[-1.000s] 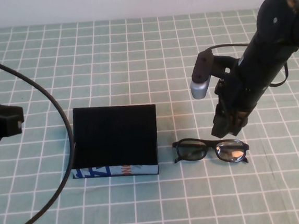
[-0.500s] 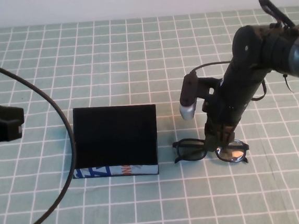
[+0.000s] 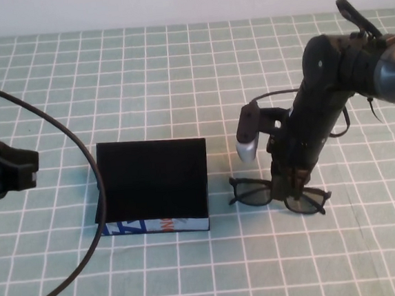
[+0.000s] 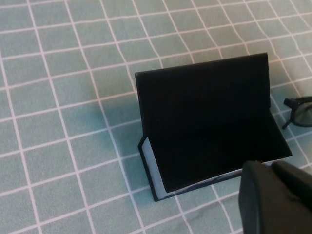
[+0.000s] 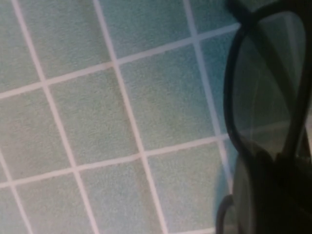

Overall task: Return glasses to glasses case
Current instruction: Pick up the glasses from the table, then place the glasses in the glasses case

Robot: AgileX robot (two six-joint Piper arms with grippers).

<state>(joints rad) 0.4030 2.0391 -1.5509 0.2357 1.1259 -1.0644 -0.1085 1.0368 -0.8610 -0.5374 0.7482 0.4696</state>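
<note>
The black-framed glasses (image 3: 253,195) lie on the green checked cloth, right of the glasses case (image 3: 152,183). The case stands open with its black lid raised and its white printed front (image 3: 156,226) facing me. My right gripper (image 3: 289,188) is down on the middle of the glasses and shut on the frame by the bridge. One lens (image 5: 263,73) shows at the right edge of the right wrist view, beside that gripper (image 5: 273,195). My left gripper (image 3: 9,175) hovers at the left edge, shut and empty. It also shows in the left wrist view (image 4: 278,195), in the bottom right corner.
A thick black cable (image 3: 80,148) arcs across the left of the table, just left of the case. One end of the glasses (image 4: 300,109) shows beyond the case in the left wrist view. A white wall runs behind the table.
My right gripper came down and left onto the glasses and closed on them. The glasses have tipped up a little. The left gripper shifted slightly.
</note>
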